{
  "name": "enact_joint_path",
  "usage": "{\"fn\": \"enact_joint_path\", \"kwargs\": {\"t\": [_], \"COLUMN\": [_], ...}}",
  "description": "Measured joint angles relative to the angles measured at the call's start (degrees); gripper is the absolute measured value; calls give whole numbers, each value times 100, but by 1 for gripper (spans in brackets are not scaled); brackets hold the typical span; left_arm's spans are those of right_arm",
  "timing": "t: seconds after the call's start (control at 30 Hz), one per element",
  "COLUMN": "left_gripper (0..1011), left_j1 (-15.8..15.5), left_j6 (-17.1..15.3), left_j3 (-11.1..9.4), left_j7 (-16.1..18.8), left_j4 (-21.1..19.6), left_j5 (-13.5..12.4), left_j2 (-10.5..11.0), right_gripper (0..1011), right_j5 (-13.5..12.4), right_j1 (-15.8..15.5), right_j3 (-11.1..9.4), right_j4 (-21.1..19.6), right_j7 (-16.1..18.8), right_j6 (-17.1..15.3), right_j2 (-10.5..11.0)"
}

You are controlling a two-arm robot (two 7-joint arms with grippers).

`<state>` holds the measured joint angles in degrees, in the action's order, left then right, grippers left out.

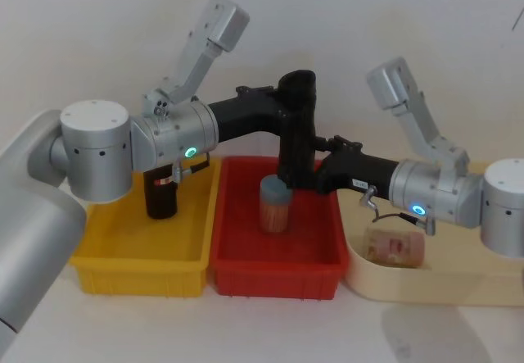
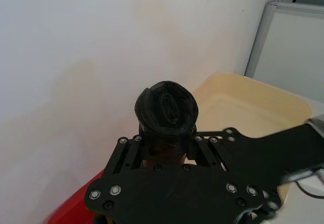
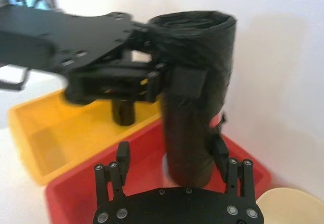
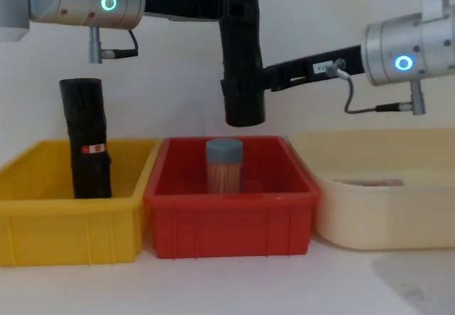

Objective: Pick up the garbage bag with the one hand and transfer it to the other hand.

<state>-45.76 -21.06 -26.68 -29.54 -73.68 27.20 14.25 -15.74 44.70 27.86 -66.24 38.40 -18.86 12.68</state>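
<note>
Black and upright, the garbage bag (image 4: 240,59) hangs above the red bin (image 4: 231,215), pinched near its top by your left gripper (image 1: 288,105). Your right gripper (image 3: 172,155) brackets its lower end, fingers spread, ready to close sideways across that vertical axis.

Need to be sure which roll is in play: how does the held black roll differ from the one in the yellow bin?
The held roll hangs in the air over the red bin; the other roll stands in the yellow bin. The other roll carries a small red-and-white sticker; the held roll has a red one too. Both are matte black and upright.
</note>
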Motion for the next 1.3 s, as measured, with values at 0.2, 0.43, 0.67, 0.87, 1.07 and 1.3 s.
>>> {"fn": "enact_joint_path", "kwargs": {"t": [0.2,0.43,0.67,0.87,1.07,1.3], "left_gripper": [370,370,370,370,370,370], "left_j1": [0,0,1,0,1,1], "left_j6": [0,0,-1,-1,-1,-1], "left_j3": [-2,-1,0,0,0,0], "left_j7": [-3,-3,-1,-1,-1,-1], "left_j4": [0,0,0,-1,-1,0], "left_j5": [1,1,1,1,1,1], "left_j2": [-3,-2,-2,-2,-2,-1], "right_gripper": [1004,1004,1005,894,743,596], "right_j5": [88,174,207,229,239,243], "right_j1": [214,461,582,662,700,721], "right_j3": [23,69,115,147,164,176], "right_j4": [415,932,1170,1318,1394,1433], "right_j7": [-294,-562,-637,-683,-707,-720], "right_j6": [149,371,503,585,622,649], "right_j2": [-190,-396,-475,-522,-546,-556]}}
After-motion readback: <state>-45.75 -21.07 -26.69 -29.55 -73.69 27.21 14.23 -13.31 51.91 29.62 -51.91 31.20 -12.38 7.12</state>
